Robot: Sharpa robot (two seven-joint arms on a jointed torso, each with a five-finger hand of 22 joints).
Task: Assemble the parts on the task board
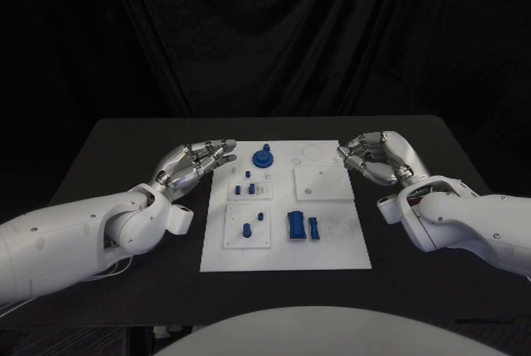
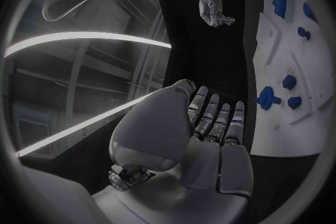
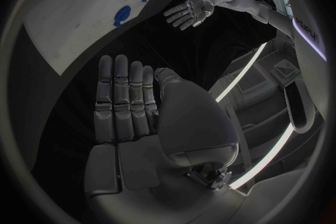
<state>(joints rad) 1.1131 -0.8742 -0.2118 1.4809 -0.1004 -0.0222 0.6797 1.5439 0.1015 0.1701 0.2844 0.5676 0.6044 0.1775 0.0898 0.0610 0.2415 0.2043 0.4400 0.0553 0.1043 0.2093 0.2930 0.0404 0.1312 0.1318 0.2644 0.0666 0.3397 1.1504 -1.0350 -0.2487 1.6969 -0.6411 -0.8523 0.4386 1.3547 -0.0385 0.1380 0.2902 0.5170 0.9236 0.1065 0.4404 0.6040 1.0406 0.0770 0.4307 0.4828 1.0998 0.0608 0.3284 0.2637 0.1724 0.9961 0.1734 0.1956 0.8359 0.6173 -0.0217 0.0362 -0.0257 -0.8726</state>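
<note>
The white task board (image 1: 332,252) lies in the middle of the black table. On it are a round blue knob part (image 1: 263,157) at the far end, small blue pegs (image 1: 250,189) on a raised plate, two more pegs (image 1: 252,223) on a nearer plate, and two blue blocks (image 1: 301,224). My left hand (image 1: 197,161) hovers off the board's left far corner, fingers straight and apart, holding nothing. My right hand (image 1: 378,157) is off the board's right far corner, also empty with fingers partly curled. The left wrist view shows the left hand (image 2: 210,129), the board (image 2: 280,123) and the right hand (image 2: 213,10).
A blank raised white plate (image 1: 322,182) sits on the board's right half, with shallow round recesses (image 1: 313,152) beyond it. Black table (image 1: 133,145) stretches on both sides of the board. A dark curtain hangs behind the table.
</note>
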